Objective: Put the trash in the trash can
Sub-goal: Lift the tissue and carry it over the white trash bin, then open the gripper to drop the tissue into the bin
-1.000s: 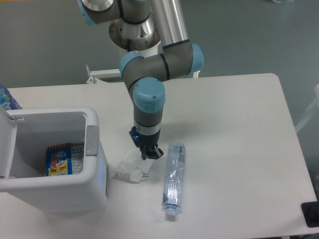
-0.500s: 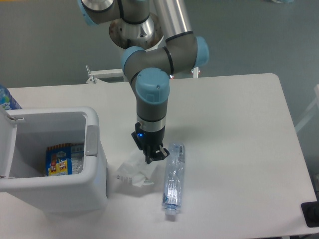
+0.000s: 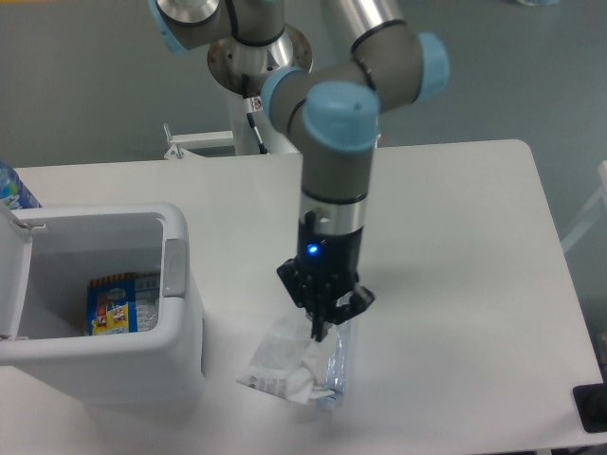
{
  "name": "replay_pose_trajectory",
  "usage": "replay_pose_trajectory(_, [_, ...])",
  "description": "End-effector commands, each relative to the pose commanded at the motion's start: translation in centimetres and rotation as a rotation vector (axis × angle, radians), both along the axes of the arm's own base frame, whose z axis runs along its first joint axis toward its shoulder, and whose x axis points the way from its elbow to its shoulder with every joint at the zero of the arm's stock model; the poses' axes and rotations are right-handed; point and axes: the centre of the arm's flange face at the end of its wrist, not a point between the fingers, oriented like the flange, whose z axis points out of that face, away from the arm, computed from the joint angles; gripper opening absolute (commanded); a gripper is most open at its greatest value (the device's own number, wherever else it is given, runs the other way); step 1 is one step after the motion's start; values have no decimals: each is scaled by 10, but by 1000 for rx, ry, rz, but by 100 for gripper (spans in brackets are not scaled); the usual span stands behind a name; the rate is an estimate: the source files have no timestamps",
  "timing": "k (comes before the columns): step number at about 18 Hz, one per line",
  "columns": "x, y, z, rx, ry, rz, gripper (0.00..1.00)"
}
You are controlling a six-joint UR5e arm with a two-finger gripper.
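Observation:
The crumpled white wrapper [image 3: 283, 366] hangs from my gripper [image 3: 321, 328], which is shut on its top edge and lifted above the table. Only part of the clear bluish plastic bottle [image 3: 340, 358] shows, lying on the table behind and to the right of the wrapper. At the left stands the white trash can [image 3: 183, 318] with its lid [image 3: 11, 275] swung open. The gripper is to the right of the can, over the front of the table.
A blue-and-yellow snack packet [image 3: 112, 305] lies inside the can. A bottle with a blue label [image 3: 13, 189] stands at the far left edge behind the can. A black object [image 3: 593, 408] sits at the table's front right corner.
The gripper has closed on the wrapper and risen with it, moving right and toward the camera. The wrapper now covers much of the bottle, which has not moved.

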Motion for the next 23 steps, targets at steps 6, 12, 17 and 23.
replay_pose_trajectory(6, [5,-6,57,129,-113,155,0])
replay_pose_trajectory(12, [81,3,104,217,-235,168,0])
replay_pose_trajectory(17, [190,31,91,169,-297,39,0])
replay_pose_trajectory(23, [250,30,57,103,-350,-32,12])
